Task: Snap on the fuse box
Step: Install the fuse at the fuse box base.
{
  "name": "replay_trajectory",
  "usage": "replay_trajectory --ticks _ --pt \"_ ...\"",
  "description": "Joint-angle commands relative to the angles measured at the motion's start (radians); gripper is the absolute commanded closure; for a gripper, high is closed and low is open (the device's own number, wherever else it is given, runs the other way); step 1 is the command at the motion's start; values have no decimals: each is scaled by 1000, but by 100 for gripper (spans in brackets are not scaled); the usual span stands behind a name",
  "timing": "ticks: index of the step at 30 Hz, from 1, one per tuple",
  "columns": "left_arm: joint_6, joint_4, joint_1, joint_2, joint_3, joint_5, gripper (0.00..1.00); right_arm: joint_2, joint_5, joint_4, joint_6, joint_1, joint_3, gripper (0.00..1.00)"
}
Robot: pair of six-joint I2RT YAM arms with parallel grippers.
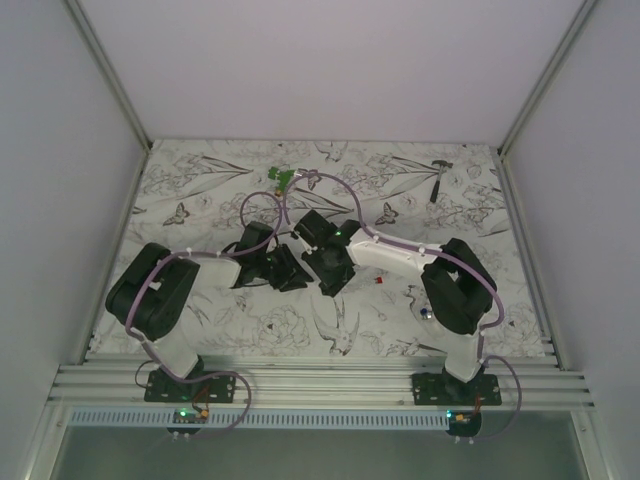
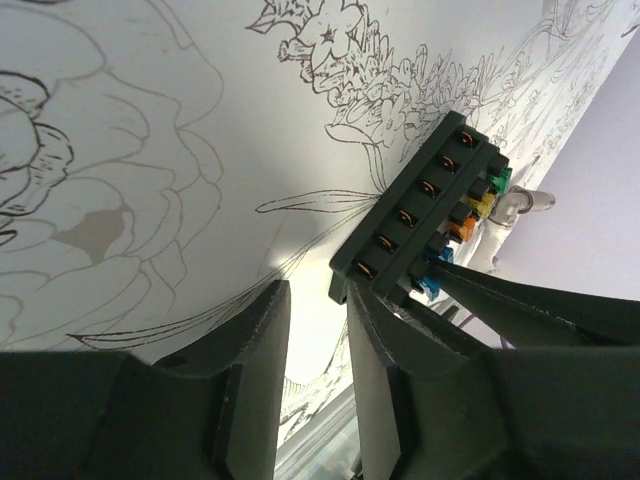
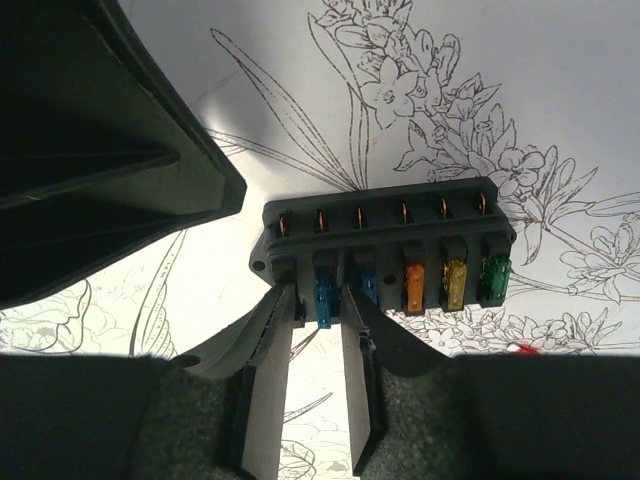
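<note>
Around the middle of the counter, your left gripper (image 2: 315,298) has its fingers narrowly apart with nothing between them, one tip just beside the end of the black rectangular plastic fuse box (image 2: 415,205). Your right gripper (image 3: 320,300) is narrow too, tips straddling a small blue plastic fuse (image 3: 323,290) in the box, not clearly pinching it.

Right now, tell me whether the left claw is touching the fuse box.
Cannot tell. Left wrist view: the fuse box overlaps the left claw at one fingertip; depth unclear.
</note>
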Motion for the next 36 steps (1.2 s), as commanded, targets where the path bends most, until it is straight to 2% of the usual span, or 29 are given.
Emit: replay_trajectory --ticks 1,9,17,29,36 --pt "39 -36 -1 -20 3 27 65 -33 -34 -26 -19 -14 47 66" --pt "84 -58 17 -18 21 42 59 -35 -15 -42 -37 -22 76 66" --pt "126 -89 58 -31 17 57 52 -7 -7 -80 -61 -22 112 77" --pt "179 -127 105 -47 24 70 40 25 -10 -114 -88 -22 111 81" --pt "191 -145 121 -54 21 66 37 49 -23 -109 -96 -21 121 85"
